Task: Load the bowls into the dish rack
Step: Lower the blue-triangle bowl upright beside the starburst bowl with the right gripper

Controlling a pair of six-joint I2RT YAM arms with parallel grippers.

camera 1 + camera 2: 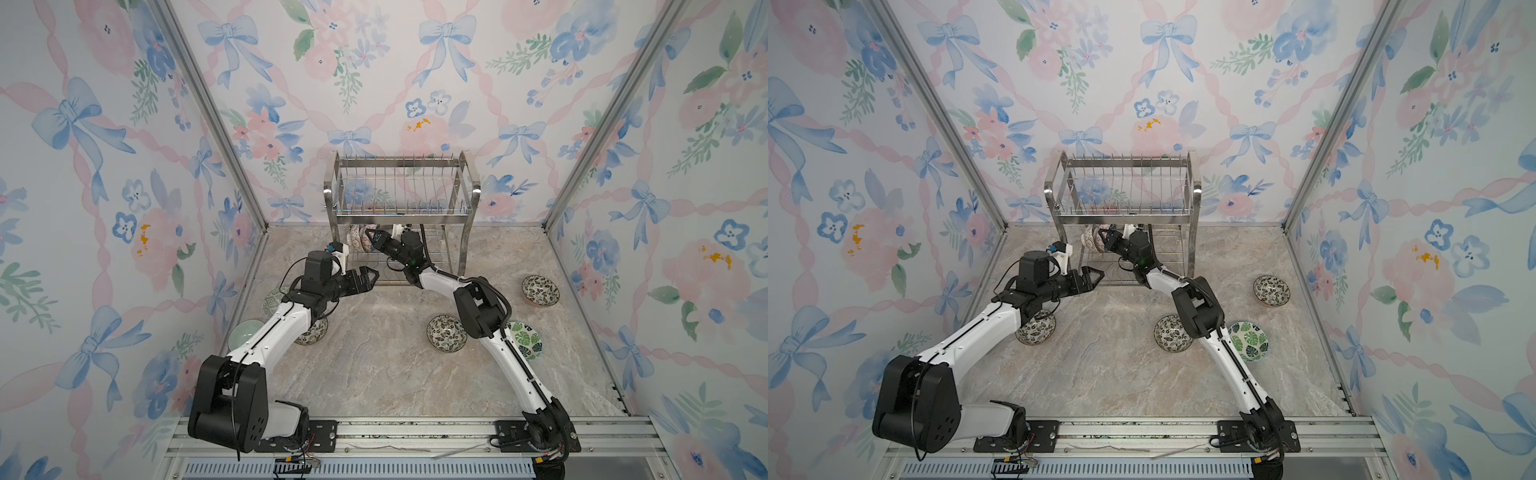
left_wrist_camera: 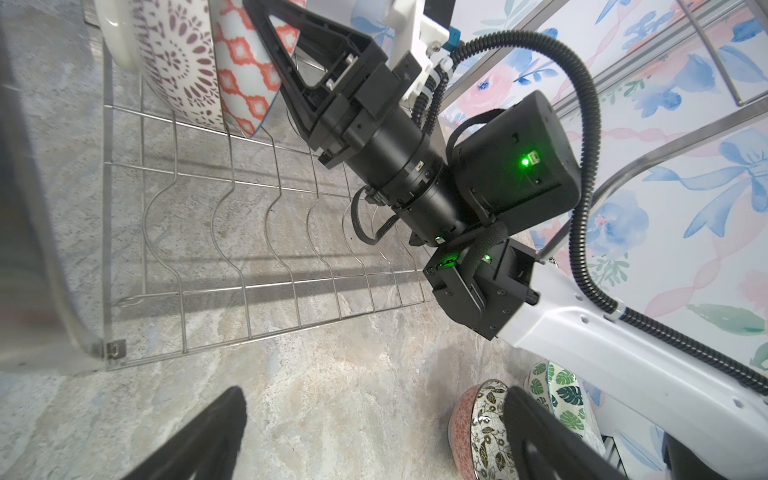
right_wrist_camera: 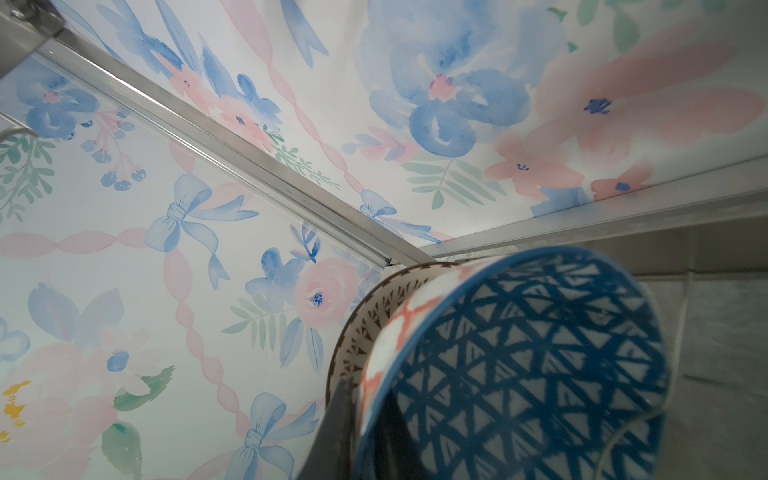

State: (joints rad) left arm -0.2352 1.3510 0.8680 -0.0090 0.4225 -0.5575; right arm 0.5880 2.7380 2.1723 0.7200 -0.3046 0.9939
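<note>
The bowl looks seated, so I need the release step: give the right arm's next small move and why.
Probably open the right gripper fully and draw it straight back. The orange-lattice bowl already stands on edge in the lower tier of the dish rack, beside the maroon-patterned bowl, with the fingers either side of its rim.

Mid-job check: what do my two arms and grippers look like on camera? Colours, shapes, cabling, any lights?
Both match. The left arm and right arm have white link shells and boxy black joint housings. The left gripper and right gripper are black, with skeletal triangular fingers. A black corrugated conduit runs along the right arm; green lights glow near its wrist.
</note>
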